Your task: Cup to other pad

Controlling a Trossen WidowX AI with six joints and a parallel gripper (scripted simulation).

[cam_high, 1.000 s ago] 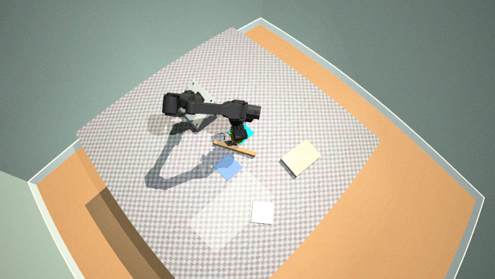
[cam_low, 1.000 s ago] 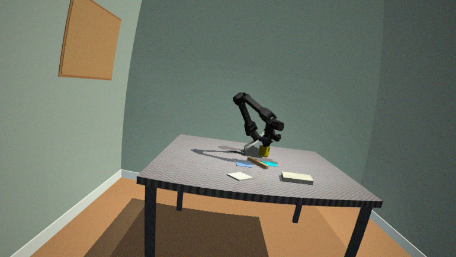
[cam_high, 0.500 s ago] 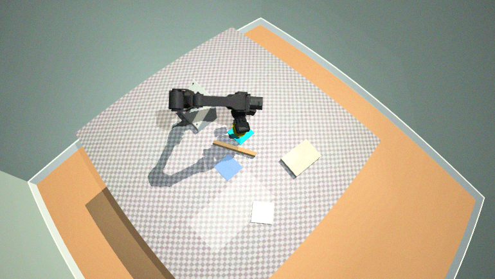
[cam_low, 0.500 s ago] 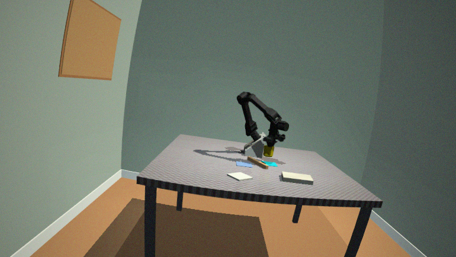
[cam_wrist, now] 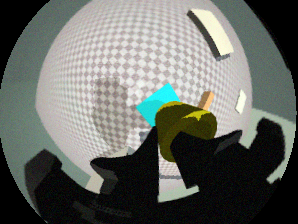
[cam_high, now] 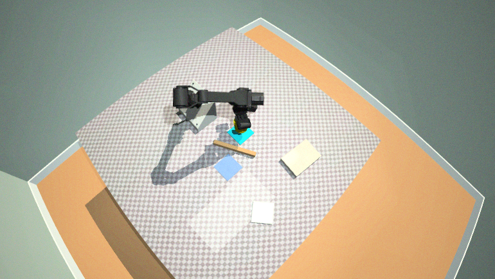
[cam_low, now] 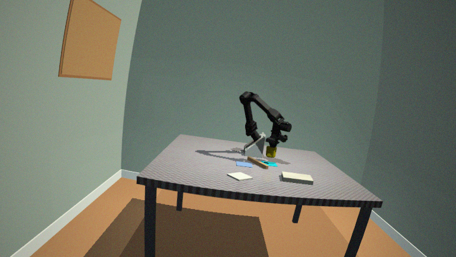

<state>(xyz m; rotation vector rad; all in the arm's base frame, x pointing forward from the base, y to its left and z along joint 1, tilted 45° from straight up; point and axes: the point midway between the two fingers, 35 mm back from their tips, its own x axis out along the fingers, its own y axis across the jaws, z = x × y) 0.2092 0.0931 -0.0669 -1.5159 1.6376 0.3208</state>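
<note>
Jaws clenched on the yellow cup, gripping its upper wall near the rim. Cup hangs upright, off the table, above the cyan pad. Wooden bar lies between that and the pale blue pad. Cup looks rigid, light, top-heavy with loose marbles inside, not visible; judged best held high on the wall and kept level, lowered slowly.

Matt checkered table top — wood-look bar, matt.
</note>
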